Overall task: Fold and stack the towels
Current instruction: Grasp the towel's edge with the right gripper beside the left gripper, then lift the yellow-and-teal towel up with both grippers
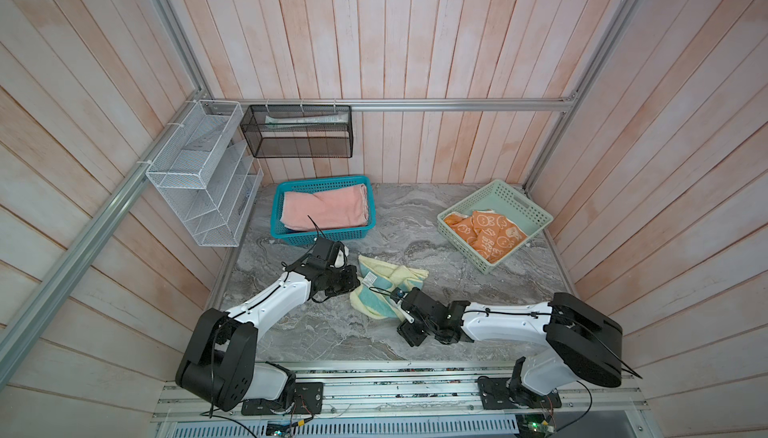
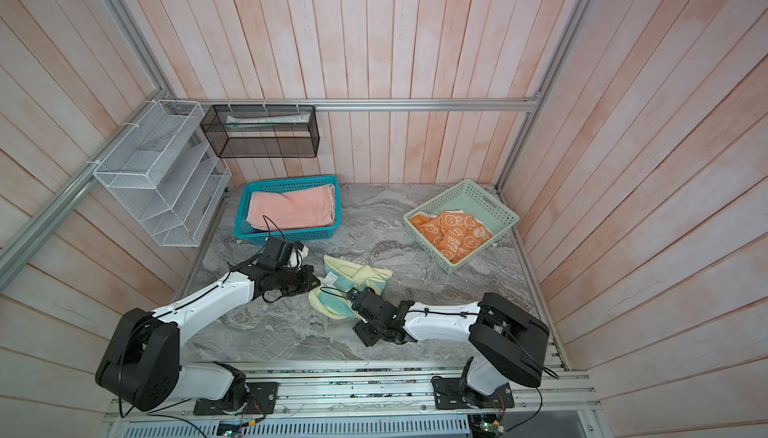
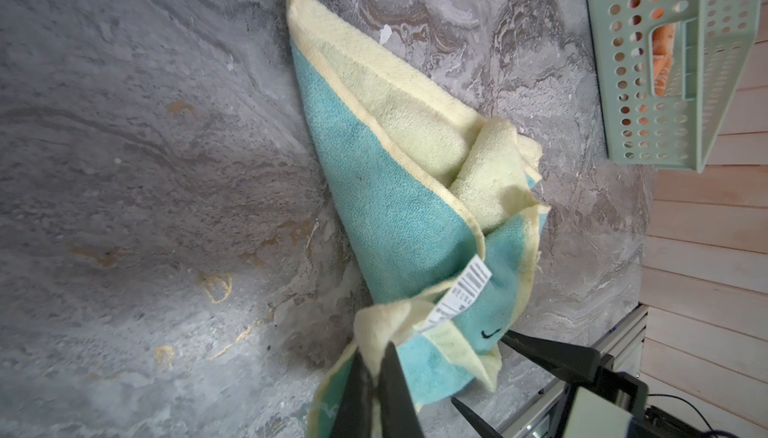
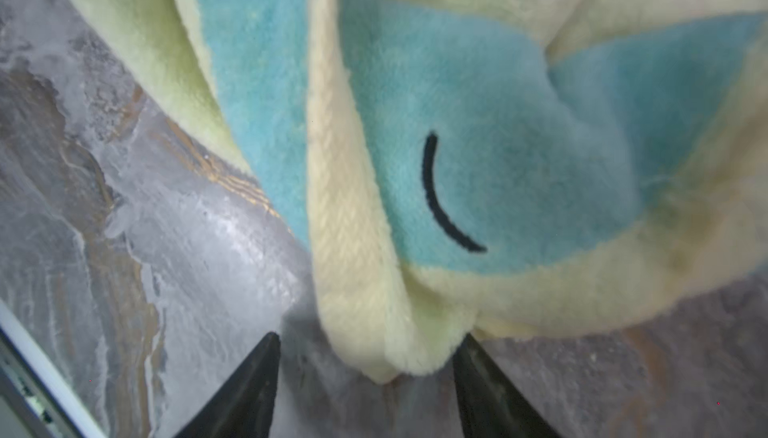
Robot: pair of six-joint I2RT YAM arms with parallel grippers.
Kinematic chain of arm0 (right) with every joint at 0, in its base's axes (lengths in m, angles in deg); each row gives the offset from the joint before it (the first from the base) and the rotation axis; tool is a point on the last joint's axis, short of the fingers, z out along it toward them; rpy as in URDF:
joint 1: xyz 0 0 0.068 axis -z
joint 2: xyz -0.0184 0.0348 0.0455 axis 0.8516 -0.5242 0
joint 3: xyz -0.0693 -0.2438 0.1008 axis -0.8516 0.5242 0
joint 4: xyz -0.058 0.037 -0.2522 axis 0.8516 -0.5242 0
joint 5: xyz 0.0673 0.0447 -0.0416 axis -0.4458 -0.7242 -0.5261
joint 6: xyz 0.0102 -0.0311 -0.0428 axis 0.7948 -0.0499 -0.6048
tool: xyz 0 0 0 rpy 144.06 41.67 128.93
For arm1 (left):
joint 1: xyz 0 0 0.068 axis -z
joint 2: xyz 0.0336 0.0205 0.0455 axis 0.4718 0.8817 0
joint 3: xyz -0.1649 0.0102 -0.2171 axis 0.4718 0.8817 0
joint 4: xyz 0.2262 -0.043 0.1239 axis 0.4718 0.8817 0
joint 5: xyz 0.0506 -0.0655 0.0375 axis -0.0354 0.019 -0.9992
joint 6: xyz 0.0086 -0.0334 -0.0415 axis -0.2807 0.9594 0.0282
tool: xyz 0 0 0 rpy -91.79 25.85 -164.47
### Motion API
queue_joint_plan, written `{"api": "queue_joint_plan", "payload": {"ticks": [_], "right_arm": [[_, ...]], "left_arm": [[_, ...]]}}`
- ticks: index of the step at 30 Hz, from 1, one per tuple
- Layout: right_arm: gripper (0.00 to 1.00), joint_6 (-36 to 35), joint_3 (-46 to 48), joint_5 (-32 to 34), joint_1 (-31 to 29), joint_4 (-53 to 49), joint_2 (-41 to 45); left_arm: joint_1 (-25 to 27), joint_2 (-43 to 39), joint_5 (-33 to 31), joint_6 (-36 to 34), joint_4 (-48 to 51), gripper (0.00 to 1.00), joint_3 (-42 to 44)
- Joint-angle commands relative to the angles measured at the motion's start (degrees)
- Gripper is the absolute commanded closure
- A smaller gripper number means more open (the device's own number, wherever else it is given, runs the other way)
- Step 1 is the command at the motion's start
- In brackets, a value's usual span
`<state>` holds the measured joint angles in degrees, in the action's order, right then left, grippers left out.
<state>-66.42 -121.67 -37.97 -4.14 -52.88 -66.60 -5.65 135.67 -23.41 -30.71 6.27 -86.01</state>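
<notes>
A pale yellow towel with teal pattern [image 1: 384, 280] [image 2: 353, 278] lies crumpled on the marble table between my two arms. My left gripper [image 3: 374, 352] [image 1: 353, 285] is shut on one yellow corner of it, beside the white barcode tag [image 3: 461, 290]. My right gripper [image 4: 365, 338] [image 1: 397, 296] stands open, its two black fingertips on either side of another folded yellow corner [image 4: 395, 332] without pinching it. A salmon pink towel [image 1: 326, 209] lies folded in the teal basket. An orange towel with white rabbits [image 1: 486, 230] lies rumpled in the pale green tray.
The teal basket [image 1: 320, 181] stands at the back left, the pale green tray [image 1: 536, 215] at the back right. A white wire rack [image 1: 199, 174] and a black mesh basket [image 1: 297, 132] hang on the walls. A metal rail [image 1: 374, 390] runs along the front edge.
</notes>
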Motion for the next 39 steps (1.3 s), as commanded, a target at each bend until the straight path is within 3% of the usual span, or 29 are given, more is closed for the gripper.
{"api": "queue_joint_plan", "payload": {"ticks": [1, 3, 5, 14, 18, 22, 29, 35, 37, 39], "right_arm": [[0.64, 1.68, -1.72, 8.41, -0.58, -4.11, -0.98], [0.87, 1.68, -1.75, 12.17, -0.83, -5.75, 1.70], [1.00, 1.50, -1.95, 15.97, -0.77, -7.62, 5.14], [1.00, -6.80, -13.48, 31.30, -0.38, -16.17, 22.50], [1.00, -13.34, -23.75, 35.80, -0.40, -20.98, 28.69], [1.00, -19.17, -35.56, 35.56, -0.35, -25.00, 31.82], [1.00, -23.12, -65.28, 32.94, -0.32, -40.52, 25.05], [1.00, -21.42, -86.50, 35.57, 0.50, -54.25, 14.18], [1.00, -20.61, -91.17, 31.86, 5.65, -57.47, 10.63], [1.00, -20.46, -89.79, 23.27, 14.07, -56.50, 9.23]], "left_arm": [[-0.27, -1.45, -0.26, -0.27, 1.58, 1.00, -2.45], [-0.32, -3.02, -0.48, -1.01, 2.12, 1.00, -3.53], [-0.30, -4.77, -0.16, -2.05, 2.23, 1.00, -5.33], [0.97, -12.19, 0.59, -9.10, 4.33, 1.00, -21.28], [6.68, -13.14, -3.44, -14.34, 8.62, 1.00, -32.41], [12.55, -13.77, -7.69, -16.92, 11.39, 1.00, -41.78], [20.33, -13.73, -12.00, -18.43, 13.34, 1.00, -53.96], [20.74, -10.43, -15.93, -16.65, 17.15, 1.00, -59.61], [19.34, -8.67, -17.78, -16.06, 19.26, 1.00, -60.99], [14.79, -6.59, -15.40, -14.48, 20.76, 1.00, -61.65]]}}
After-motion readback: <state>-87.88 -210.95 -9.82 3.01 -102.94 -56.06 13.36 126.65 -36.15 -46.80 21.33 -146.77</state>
